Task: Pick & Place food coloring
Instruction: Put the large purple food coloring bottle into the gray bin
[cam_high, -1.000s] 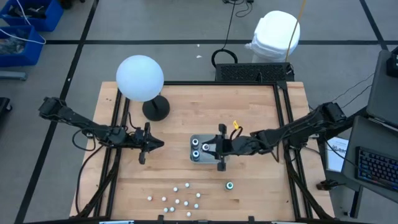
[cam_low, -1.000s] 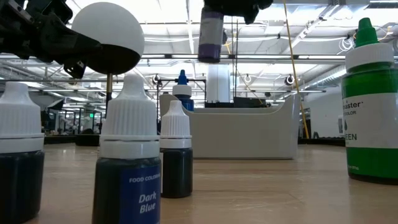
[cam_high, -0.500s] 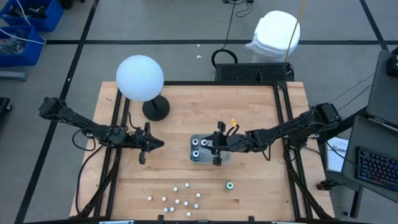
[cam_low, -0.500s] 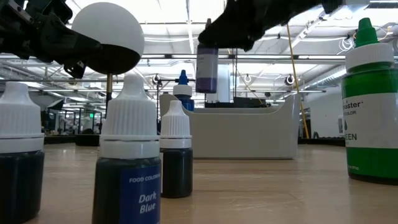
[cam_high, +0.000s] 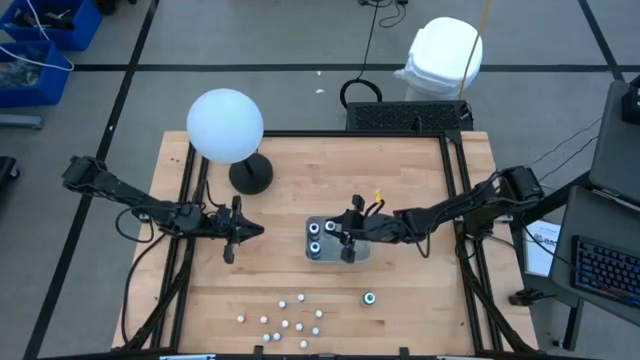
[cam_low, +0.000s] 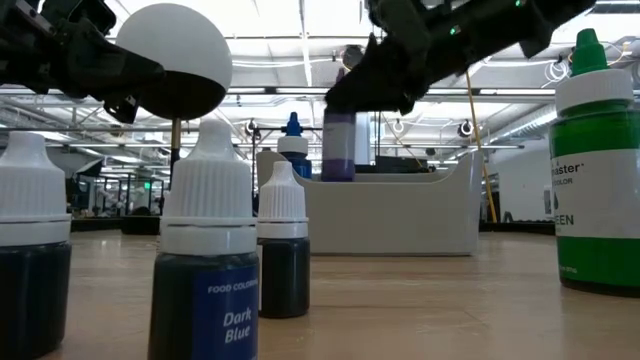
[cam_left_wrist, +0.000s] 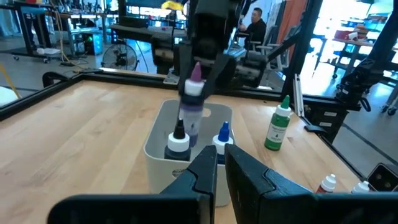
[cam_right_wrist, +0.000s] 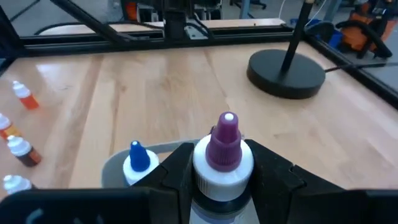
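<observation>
High view: right gripper (cam_high: 347, 237) over the light-grey tray (cam_high: 361, 254) at mid-table, fingers clamped on a purple food coloring bottle (cam_low: 338, 146), held upright by its neck, its base just inside the tray's rim. In the tray, 2 more bottles: a black-tipped one (cam_left_wrist: 177, 142) and a blue-tipped one (cam_left_wrist: 222, 137). Green bottle (cam_high: 369, 298) standing alone near the front edge, right of a cluster of small whitish bottles (cam_high: 286, 321). Left gripper (cam_high: 231, 241) hovering well left of the tray, fingers nearly together, empty. White globe lamp (cam_high: 225, 125) at the back left.
</observation>
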